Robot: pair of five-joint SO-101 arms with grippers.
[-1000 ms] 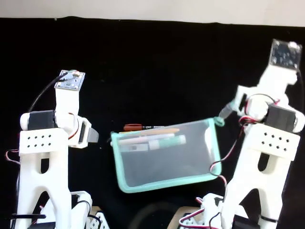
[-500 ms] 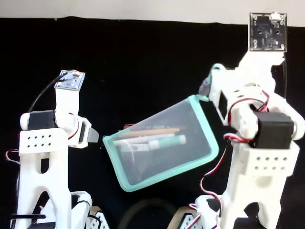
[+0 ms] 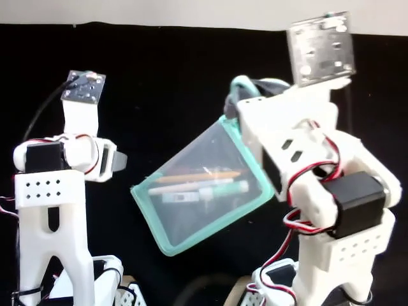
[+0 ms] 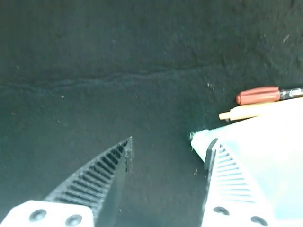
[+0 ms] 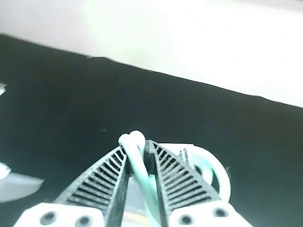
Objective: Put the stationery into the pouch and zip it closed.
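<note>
A clear pouch (image 3: 210,210) with a mint-green edge hangs tilted, its upper corner raised. My right gripper (image 3: 241,95) is shut on the pouch's green edge strip (image 5: 142,175) by the loop (image 5: 213,170). Through the pouch wall I see a tan pencil (image 3: 197,174), a white pen (image 3: 182,187) and a pale green stick (image 3: 226,189). My left gripper (image 4: 168,146) stands open just off the pouch's lower corner (image 4: 255,137), neither finger against it. A red pen cap (image 4: 258,95) and the pencil's end (image 4: 246,112) show past that corner; I cannot tell whether they are inside.
Black cloth (image 3: 172,83) covers the table up to a pale wall at the back. The left arm's white base (image 3: 51,217) and the right arm's bulky body (image 3: 331,204) stand on either side of the pouch.
The right arm has swung left and up with the pouch's corner, tipping the pouch steeply. The left arm has shifted slightly left.
</note>
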